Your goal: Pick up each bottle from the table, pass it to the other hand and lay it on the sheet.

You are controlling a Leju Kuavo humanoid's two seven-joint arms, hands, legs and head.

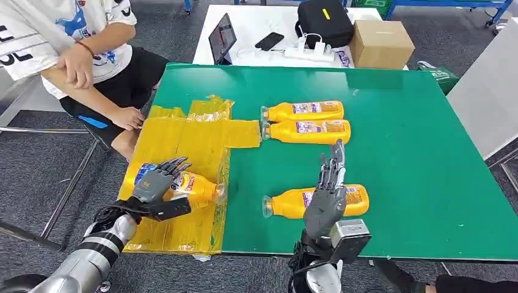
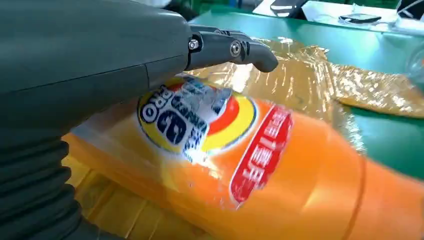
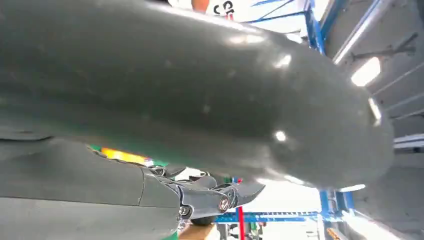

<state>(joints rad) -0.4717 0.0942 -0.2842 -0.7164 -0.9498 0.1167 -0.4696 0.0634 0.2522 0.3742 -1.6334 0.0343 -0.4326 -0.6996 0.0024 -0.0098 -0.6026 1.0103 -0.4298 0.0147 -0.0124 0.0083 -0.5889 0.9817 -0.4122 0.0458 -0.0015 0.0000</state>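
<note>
glossy orange bottle (image 1: pixel 183 185) lies on crinkled yellow sheet (image 1: pixel 183 137) — left robot hand (image 1: pixel 156 182) over it.

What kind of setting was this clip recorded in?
Likely a robotics lab or workshop used for recording trials. A green-topped table stands on grey carpet, a white desk behind it holds a tablet, a power strip and a cardboard box, and a person sits beside it.

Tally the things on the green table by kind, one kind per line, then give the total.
Orange bottles: 4, one on the yellow sheet under the left hand at, one by the right hand at, two side by side further back at and.
Yellow sheet: 1.
Total: 5.
</note>
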